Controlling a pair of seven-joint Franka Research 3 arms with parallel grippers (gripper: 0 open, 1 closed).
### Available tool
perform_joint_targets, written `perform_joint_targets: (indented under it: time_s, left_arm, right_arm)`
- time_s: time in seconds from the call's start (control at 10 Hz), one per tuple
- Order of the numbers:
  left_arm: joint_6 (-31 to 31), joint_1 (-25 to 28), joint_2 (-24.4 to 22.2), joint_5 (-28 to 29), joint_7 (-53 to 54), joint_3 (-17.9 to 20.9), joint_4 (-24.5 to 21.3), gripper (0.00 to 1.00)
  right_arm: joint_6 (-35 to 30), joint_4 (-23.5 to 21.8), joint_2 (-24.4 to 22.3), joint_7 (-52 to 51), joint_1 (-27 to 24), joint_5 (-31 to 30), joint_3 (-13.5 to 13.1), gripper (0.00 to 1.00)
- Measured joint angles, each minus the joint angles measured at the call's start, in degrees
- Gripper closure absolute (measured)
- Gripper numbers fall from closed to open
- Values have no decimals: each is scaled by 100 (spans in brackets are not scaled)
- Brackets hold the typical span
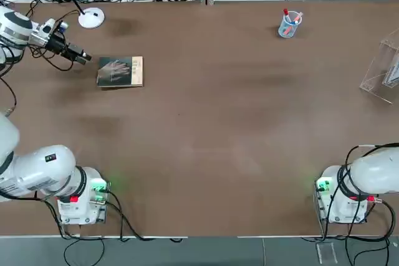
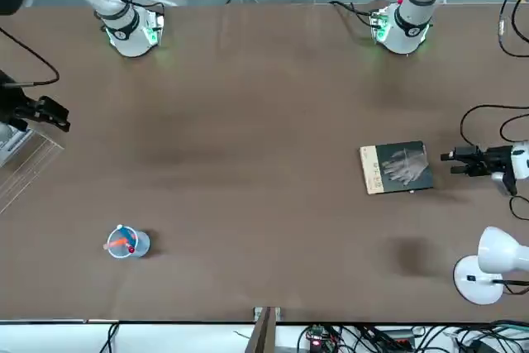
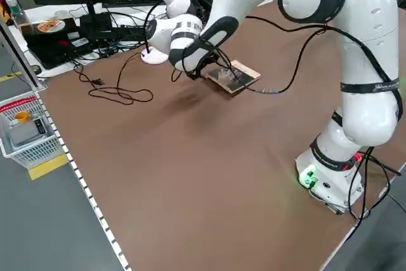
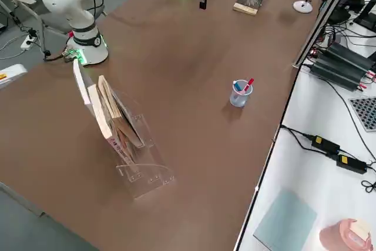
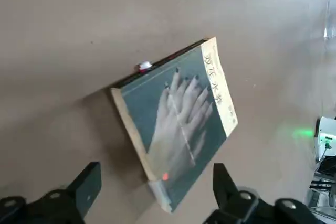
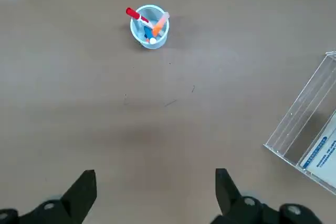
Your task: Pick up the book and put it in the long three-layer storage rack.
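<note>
From where I stand, the left gripper [image 1: 86, 59] hangs just beside the book [image 1: 120, 71], jaws parted around nothing, presumably lining up on its edge. The book lies flat, cover up. Farther right, a pen cup [image 1: 290, 24] stands well off the likely path. The right gripper [image 2: 64, 118], spread and empty, is high over the table near the rack [image 4: 147, 171], where leaning books [image 4: 108, 119] may crowd the slots.
</note>
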Motion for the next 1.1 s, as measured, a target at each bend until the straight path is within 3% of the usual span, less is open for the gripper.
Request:
perform_joint_targets:
  time_s: [0.5, 1.1]
  left_arm:
    - [-12, 66, 350, -129, 145, -10, 242, 7]
    - [-25, 61, 629, -666, 372, -72, 372, 7]
  right_arm:
    - [0, -2, 0, 0, -2, 0, 0, 0]
    - [-4, -2, 0, 0, -3, 0, 0, 0]
